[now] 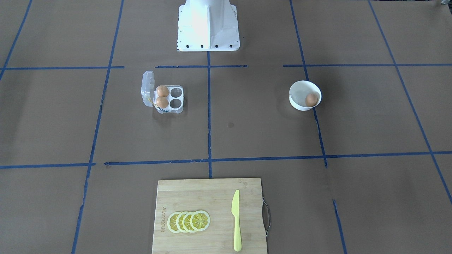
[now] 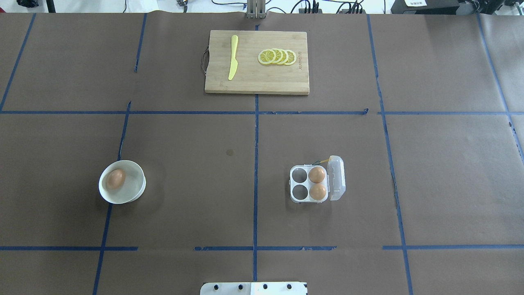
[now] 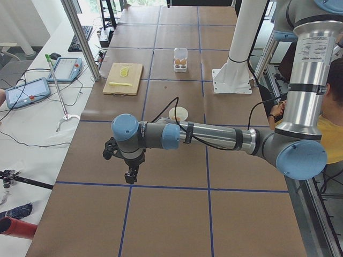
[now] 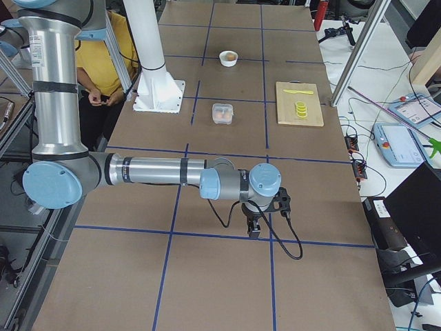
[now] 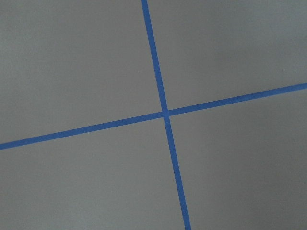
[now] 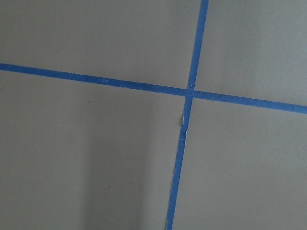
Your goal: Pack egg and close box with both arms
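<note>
The tan-brown egg [image 1: 311, 99] [image 2: 116, 179] lies in a round white bowl [image 1: 296, 89] [image 2: 137, 191]. The clear four-cell box [image 1: 183, 98] [image 2: 292, 184] stands open, its lid [image 1: 148, 88] [image 2: 337, 178] upright. Two orange eggs [image 2: 316, 175] fill the two cells beside the lid; the other two cells are empty. My left gripper [image 3: 129, 174] shows only in the exterior left view, well above the table end, far from the bowl. My right gripper [image 4: 253, 229] shows only in the exterior right view, far from the box. I cannot tell whether either is open or shut.
A wooden cutting board [image 1: 197, 197] [image 2: 254, 80] carries a yellow knife [image 1: 236, 222] and lemon slices [image 1: 189, 221]. The white pedestal base [image 1: 208, 24] stands at the robot's side. Both wrist views show only brown paper with blue tape lines [image 5: 165, 114] [image 6: 190, 91].
</note>
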You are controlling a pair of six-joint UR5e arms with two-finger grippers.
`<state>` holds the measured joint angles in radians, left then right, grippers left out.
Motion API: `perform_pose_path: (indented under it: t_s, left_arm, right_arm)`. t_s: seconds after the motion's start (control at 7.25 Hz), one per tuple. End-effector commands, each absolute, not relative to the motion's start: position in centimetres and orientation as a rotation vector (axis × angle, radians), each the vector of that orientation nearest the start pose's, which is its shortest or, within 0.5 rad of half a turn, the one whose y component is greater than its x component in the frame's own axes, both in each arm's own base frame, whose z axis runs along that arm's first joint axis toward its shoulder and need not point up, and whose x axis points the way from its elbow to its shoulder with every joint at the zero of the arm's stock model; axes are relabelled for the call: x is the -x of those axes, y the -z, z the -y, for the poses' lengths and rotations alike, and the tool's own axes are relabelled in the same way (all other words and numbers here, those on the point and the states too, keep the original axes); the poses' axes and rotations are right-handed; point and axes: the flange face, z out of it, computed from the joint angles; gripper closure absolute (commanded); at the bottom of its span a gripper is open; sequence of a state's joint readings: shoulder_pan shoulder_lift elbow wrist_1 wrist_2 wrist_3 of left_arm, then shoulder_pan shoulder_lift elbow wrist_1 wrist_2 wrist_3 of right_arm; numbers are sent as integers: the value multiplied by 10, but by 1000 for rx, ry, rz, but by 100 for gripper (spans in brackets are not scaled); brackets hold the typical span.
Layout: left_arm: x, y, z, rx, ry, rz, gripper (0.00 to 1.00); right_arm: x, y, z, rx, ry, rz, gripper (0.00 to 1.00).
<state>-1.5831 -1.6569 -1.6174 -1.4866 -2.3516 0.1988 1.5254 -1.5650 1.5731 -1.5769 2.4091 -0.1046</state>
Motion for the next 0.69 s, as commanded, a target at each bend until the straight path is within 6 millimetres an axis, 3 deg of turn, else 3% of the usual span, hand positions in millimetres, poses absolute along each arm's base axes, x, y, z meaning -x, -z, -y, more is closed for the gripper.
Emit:
perform_pose_path:
  t_s: [0.0,0.28,0.55]
  left_arm:
    - [69,-586,526,-165,-241,-766,0]
    - [69,-596,522,-151,-237,-762,0]
    - [69,-591,522,-160,-237,-762,0]
  right_arm:
    - [-36,-651,497,-25,143,839,0]
    - [-35,-651,497,-24,143,841,0]
    - [-34,-653,497,-18,142,841,0]
